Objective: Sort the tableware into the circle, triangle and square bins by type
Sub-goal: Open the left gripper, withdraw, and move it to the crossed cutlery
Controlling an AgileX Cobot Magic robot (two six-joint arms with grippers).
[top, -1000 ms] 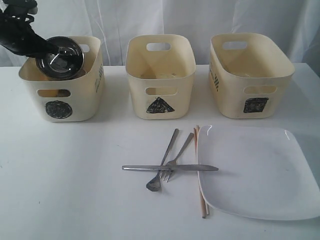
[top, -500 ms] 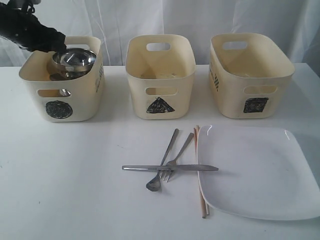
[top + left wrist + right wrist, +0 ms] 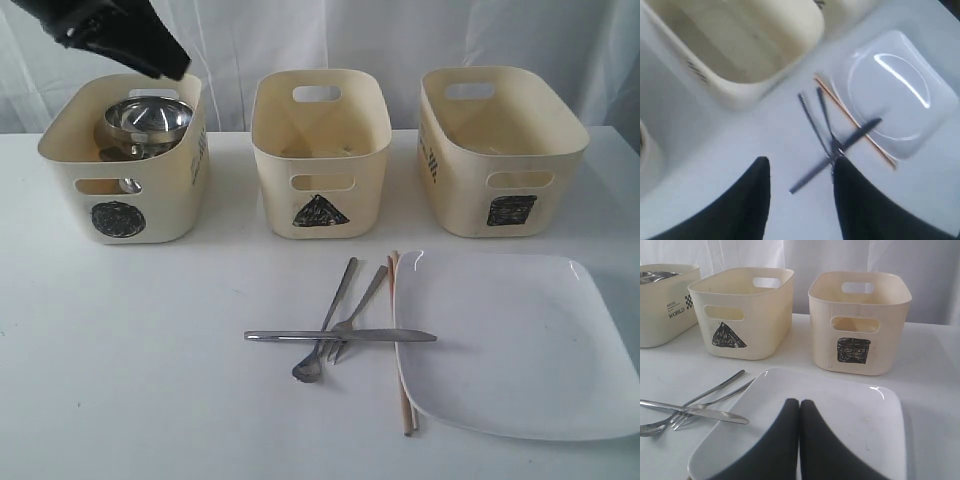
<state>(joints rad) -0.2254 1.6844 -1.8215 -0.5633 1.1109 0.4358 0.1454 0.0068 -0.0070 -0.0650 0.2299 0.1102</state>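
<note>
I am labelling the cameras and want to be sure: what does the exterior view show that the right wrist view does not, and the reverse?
Only the exterior view shows the circle mark on the left bin and the left arm above it. Only the right wrist view shows the right gripper, shut, over the plate. Both show the triangle bin, the square bin, the knife, the fork and the spoon.
</note>
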